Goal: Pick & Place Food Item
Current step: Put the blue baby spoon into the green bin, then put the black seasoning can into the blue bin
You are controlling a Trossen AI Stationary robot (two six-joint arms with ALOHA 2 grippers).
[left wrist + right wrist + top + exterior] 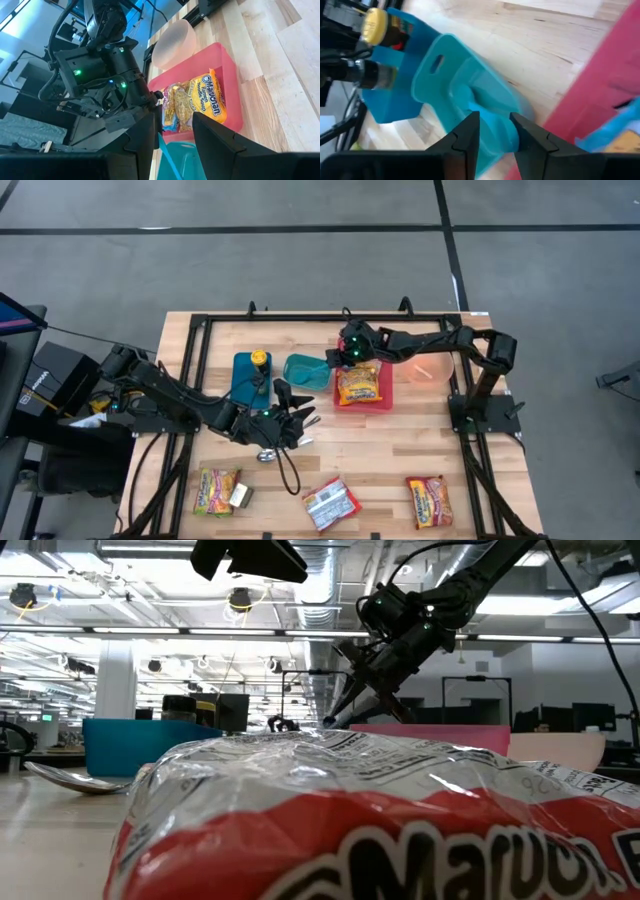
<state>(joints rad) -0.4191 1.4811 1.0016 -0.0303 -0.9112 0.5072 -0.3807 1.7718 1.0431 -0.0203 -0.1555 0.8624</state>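
High view: right tool (pixel 345 360) hangs at the 9 o'clock edge of the red tray (pixel 383 402), fingers a narrow gap apart, the blue spoon's handle between them. Ramen noodle packet (pixel 360 384) lies flat inside the tray, likely the placed item. Teal scoop (pixel 306 370) sits just beside the tray at 9 o'clock. Left tool (pixel 290 420) hangs high at table (pixel 400 460) centre, narrow gap, empty, waiting. More packets lie along the 6 o'clock edge.

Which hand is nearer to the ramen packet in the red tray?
The right hand: it hovers at the edge of the red tray beside the ramen packet. The left hand sits farther off, toward the table's middle.
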